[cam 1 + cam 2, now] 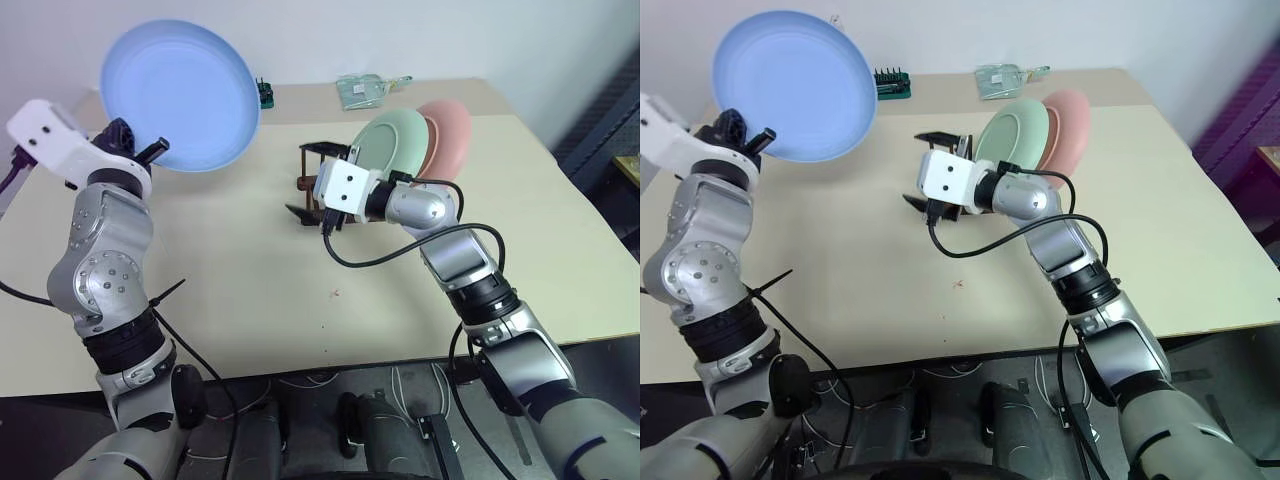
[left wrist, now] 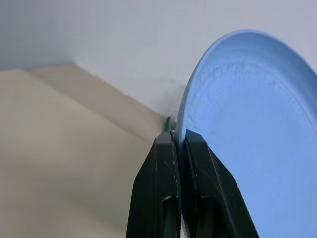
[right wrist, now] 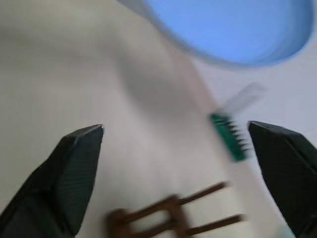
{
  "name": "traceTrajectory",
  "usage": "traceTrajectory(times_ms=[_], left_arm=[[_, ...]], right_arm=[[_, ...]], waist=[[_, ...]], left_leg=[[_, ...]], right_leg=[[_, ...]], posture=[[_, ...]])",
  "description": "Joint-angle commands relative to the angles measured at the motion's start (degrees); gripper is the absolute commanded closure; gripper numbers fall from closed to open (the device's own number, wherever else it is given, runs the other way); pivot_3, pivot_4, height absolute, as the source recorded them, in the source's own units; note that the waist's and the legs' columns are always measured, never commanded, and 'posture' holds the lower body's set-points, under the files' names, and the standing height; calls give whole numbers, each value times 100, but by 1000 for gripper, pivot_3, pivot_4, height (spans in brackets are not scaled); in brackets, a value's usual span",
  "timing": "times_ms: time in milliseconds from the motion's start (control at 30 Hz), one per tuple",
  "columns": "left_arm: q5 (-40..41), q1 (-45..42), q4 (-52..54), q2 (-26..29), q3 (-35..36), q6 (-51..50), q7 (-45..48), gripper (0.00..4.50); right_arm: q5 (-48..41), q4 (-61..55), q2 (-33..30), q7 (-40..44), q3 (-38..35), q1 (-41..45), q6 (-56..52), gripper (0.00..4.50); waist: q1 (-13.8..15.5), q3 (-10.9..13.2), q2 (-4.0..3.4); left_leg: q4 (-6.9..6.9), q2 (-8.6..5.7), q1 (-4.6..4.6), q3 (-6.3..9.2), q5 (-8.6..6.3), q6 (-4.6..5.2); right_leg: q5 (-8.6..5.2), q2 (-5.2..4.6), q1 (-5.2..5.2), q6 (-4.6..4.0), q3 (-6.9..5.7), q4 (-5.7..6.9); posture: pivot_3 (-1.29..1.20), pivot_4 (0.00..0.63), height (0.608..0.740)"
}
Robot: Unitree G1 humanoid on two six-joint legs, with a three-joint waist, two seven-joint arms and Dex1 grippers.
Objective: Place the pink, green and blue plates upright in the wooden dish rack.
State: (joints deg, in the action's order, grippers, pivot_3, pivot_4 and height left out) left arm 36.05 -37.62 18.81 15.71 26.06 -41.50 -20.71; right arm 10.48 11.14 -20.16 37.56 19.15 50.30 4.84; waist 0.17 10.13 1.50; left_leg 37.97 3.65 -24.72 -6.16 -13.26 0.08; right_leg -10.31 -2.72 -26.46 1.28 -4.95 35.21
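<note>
The blue plate (image 1: pixel 180 95) hangs in the air over the table's far left, tilted on edge, and my left gripper (image 2: pixel 178 141) is shut on its lower rim. The green plate (image 1: pixel 392 145) and the pink plate (image 1: pixel 450 135) stand upright side by side at mid-table, the pink one behind the green. Both are in the dark wooden dish rack (image 3: pixel 163 218), mostly hidden by my right hand in the eye views. My right gripper (image 3: pixel 176 128) hovers at the rack's near end, open wide with nothing between its fingers.
A green bit holder (image 1: pixel 265 95) stands at the table's far edge, close under the raised blue plate. A clear plastic packet (image 1: pixel 365 88) lies at the back. A black cable (image 1: pixel 400 255) loops from my right wrist over the beige table (image 1: pixel 250 300).
</note>
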Motion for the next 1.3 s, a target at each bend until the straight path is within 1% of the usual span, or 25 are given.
traceTrajectory(times_ms=[33, 200, 333, 367, 433, 467, 533, 567, 600, 667, 767, 833, 867, 933, 967, 1033, 1100, 1133, 1200, 1233, 1300], left_arm=[[-224, -117, 226, 203, -422, -81, 269, 4500], [-162, -284, 271, 86, -698, -151, 482, 4500], [-101, -298, 355, -32, -844, -189, 658, 4500], [-63, -299, 382, -67, -869, -207, 705, 4500], [-39, -300, 409, -105, -888, -231, 758, 4500], [-23, -287, 423, -114, -893, -248, 795, 4500], [-6, -218, 464, -124, -897, -268, 860, 4500], [32, -189, 474, -151, -874, -280, 878, 4500], [57, -173, 479, -172, -855, -288, 886, 4500], [70, -179, 460, -195, -829, -296, 903, 4500], [157, -196, 424, -279, -741, -280, 939, 4500], [389, -226, 411, -423, -588, -210, 957, 3828], [455, -246, 398, -467, -535, -178, 961, 3625], [331, -420, 337, -541, -376, 159, 819, 2674], [285, -549, 277, -601, -215, 451, 698, 2111], [473, -893, 98, -785, 326, 1079, 357, 1132], [613, -1106, -62, -846, 704, 1482, 154, 1132], [543, -1145, -198, -711, 881, 1657, 126, 1132], [156, -987, -510, -138, 973, 1713, 302, 1132], [-125, -748, -649, 265, 858, 1626, 516, 1132], [-551, -300, -818, 849, 541, 1509, 858, 1132]], right_arm=[[455, 92, 53, -401, 67, 356, 681, 27], [1085, 564, 160, -803, 364, 544, 1235, 27], [1392, 901, 255, -1075, 460, 645, 1465, 27], [1543, 1003, 242, -1181, 508, 673, 1524, 260], [1712, 1136, 236, -1313, 545, 708, 1606, 873], [1803, 1202, 232, -1414, 541, 738, 1634, 1298], [1970, 1280, 205, -1624, 507, 780, 1658, 2415], [2071, 1302, 172, -1723, 505, 786, 1675, 2835], [2137, 1315, 152, -1785, 505, 787, 1692, 3442], [2213, 1360, 137, -1852, 503, 790, 1740, 4473], [2379, 1322, 60, -1947, 527, 715, 1829, 4473], [2454, 1253, 24, -1977, 534, 640, 1855, 4500], [2472, 1244, 20, -1990, 533, 622, 1866, 4500], [2482, 1185, 8, -1995, 523, 578, 1863, 4500], [2463, 1161, 7, -1992, 510, 563, 1847, 4500], [2390, 1117, 21, -1980, 466, 546, 1803, 4500], [2297, 1073, 47, -1964, 407, 531, 1751, 4500], [2125, 1022, 94, -1912, 314, 523, 1695, 4500], [1477, 866, 265, -1653, 19, 509, 1469, 4500], [936, 695, 414, -1381, -180, 474, 1215, 4500], [100, 337, 646, -949, -480, 410, 712, 4500]], waist=[[-2, 0, 0], [2, 0, 0], [-7, 0, 0], [-10, 0, 0], [-15, 0, 0], [-20, 0, 0], [-45, 1, 0], [-61, 1, 0], [-75, 1, 0], [-90, 1, 0], [-94, 2, 0], [-94, 2, 0], [-94, 2, 0], [-86, 2, 1], [-87, 3, 3], [-85, 5, 5], [-91, 5, 5], [-99, 5, 5], [-114, 5, 5], [-136, 6, 4], [-131, 7, 2]], left_leg=[[-1, 0, 0, 0, 0, 0], [-1, 1, 0, 1, 1, -1], [-1, 0, 0, 1, 2, -3], [-1, 0, 0, 1, 2, -3], [-1, 0, 0, 1, 2, -3], [-1, 0, 0, 1, 2, -3], [-2, 0, 0, 2, 2, -3], [-2, 0, 0, 2, 2, -3], [-2, 0, 0, 2, 2, -3], [-2, 0, 0, 3, 2, -3], [-4, 0, 0, 4, 2, -3], [-4, 0, 0, 4, 2, -3], [-4, 1, 0, 4, 2, -3], [-3, 0, 0, 4, 2, -3], [-3, 0, 0, 4, 3, -3], [-3, 0, 0, 4, 3, -3], [-3, -1, 0, 3, 3, -3], [-3, -1, 0, 3, 2, -3], [-8, -1, 3, 2, 2, -3], [-9, 1, 3, 0, 3, -3], [-18, 8, 14, -1, 3, -3]], right_leg=[[0, -1, 0, 0, 1, 0], [0, -3, 1, 0, 2, -2], [0, -4, 1, 0, 4, -1], [2, -4, 1, 2, 5, -1], [4, -3, 1, 5, 5, -1], [4, -3, 1, 5, 5, -1], [4, -3, 1, 6, 5, 0], [4, -3, 1, 6, 5, -1], [3, -3, 1, 6, 5, -1], [4, -3, 1, 6, 6, -1], [4, -1, 0, 16, 6, 0], [3, -1, 0, 19, 6, 0], [2, -1, 0, 20, 6, 0], [-2, -2, 0, 28, 6, 0], [-3, -2, 2, 27, 6, 0], [-3, -1, 1, 27, 6, -1], [-3, 0, 1, 27, 6, -2], [-2, 0, 1, 30, 7, -2], [2, 3, 1, 33, 7, -1], [2, 9, -1, 34, 7, 0], [0, 17, -1, 28, 8, 8]], posture=[[0, 150, 730], [0, 150, 730], [0, 150, 730], [0, 150, 730], [0, 150, 730], [0, 150, 730], [0, 150, 730], [0, 150, 730], [0, 150, 730], [0, 150, 730], [0, 150, 730], [0, 150, 730], [0, 150, 730], [0, 150, 730], [0, 150, 730], [0, 150, 730], [0, 150, 730], [0, 150, 730], [0, 150, 730], [0, 150, 730], [0, 150, 730]])
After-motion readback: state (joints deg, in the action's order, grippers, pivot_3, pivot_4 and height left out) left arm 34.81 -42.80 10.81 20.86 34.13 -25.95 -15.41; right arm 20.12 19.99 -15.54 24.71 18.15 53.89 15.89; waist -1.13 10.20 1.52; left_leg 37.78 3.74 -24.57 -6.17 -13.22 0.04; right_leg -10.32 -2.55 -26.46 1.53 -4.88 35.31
